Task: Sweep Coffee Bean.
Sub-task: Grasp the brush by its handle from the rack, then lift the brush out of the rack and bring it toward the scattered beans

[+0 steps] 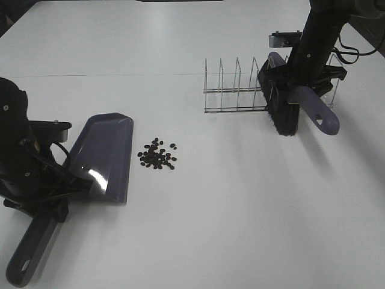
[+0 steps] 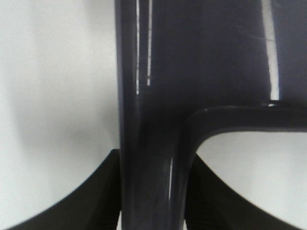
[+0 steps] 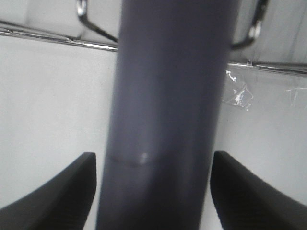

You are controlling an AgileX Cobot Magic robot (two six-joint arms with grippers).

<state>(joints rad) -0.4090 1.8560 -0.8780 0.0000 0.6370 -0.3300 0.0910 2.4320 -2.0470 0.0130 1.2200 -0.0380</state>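
Note:
The coffee beans (image 1: 157, 155) lie in a small loose pile on the white table (image 1: 240, 211), just right of the purple-grey dustpan (image 1: 103, 156). My left gripper (image 1: 60, 188) is shut on the dustpan's handle (image 2: 148, 158), with the pan's open edge facing the beans. My right gripper (image 1: 296, 90) is closing on the handle (image 3: 165, 120) of a purple-grey brush with black bristles (image 1: 287, 120). The brush rests at the right end of a wire rack (image 1: 237, 90), bristles pointing down toward the table. In the wrist views the black fingers (image 2: 91, 196) (image 3: 62, 191) flank each handle.
The chrome wire rack with several upright dividers stands at the back right, with its rails in the right wrist view (image 3: 53, 39). A cable (image 1: 355, 51) hangs behind the right arm. The dustpan handle's end (image 1: 24, 265) lies near the head view's bottom left corner.

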